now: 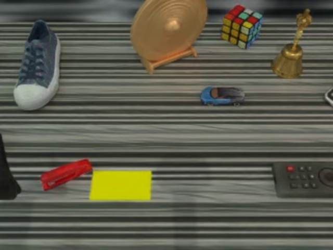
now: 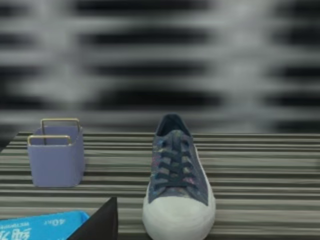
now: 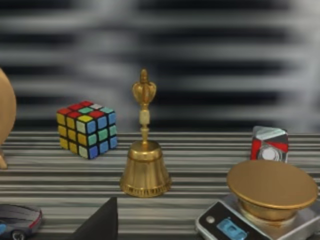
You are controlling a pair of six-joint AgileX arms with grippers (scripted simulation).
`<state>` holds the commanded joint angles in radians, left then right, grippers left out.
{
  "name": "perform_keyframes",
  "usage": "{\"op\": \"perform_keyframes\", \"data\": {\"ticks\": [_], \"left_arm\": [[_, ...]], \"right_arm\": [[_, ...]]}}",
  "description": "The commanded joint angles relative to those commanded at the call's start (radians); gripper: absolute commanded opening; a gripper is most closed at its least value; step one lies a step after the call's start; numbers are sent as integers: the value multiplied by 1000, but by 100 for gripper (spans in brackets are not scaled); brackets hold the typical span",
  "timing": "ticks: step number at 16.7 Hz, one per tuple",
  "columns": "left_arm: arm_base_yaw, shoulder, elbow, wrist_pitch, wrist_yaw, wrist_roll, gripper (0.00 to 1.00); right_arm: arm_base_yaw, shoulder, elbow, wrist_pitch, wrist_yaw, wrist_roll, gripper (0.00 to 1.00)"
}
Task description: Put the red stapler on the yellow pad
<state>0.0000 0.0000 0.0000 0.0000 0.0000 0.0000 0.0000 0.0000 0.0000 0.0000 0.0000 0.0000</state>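
The red stapler (image 1: pixel 66 174) lies flat near the table's front left, tilted slightly, its right end just short of the yellow pad (image 1: pixel 120 185). The pad lies flat and bare immediately to the stapler's right. My left gripper (image 1: pixel 6 177) shows as a dark shape at the left edge, a short way left of the stapler and apart from it. My right arm is outside the top view; its wrist view faces a gold bell (image 3: pixel 145 162). Neither wrist view shows the stapler or the pad.
A blue sneaker (image 1: pixel 36 65) lies back left, with a bronze disc on a stand (image 1: pixel 167 31), a puzzle cube (image 1: pixel 242 26) and the gold bell (image 1: pixel 291 52) along the back. A blue toy car (image 1: pixel 222 96) sits mid-table and a black remote (image 1: pixel 304 178) front right.
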Motion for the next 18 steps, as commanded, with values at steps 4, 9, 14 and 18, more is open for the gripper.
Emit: {"op": "perform_keyframes", "data": {"ticks": [4, 9, 14, 18], "left_arm": [[-8, 32, 31, -26, 1, 19, 100], [-53, 297, 259, -214, 1, 158, 100], [-118, 783, 589, -506, -4, 371, 100], [-176, 1172, 855, -749, -7, 548, 100]], "right_arm": [[0, 0, 0, 0, 0, 0, 100], [0, 0, 0, 0, 0, 0, 100], [0, 0, 0, 0, 0, 0, 100], [0, 0, 0, 0, 0, 0, 100]]}}
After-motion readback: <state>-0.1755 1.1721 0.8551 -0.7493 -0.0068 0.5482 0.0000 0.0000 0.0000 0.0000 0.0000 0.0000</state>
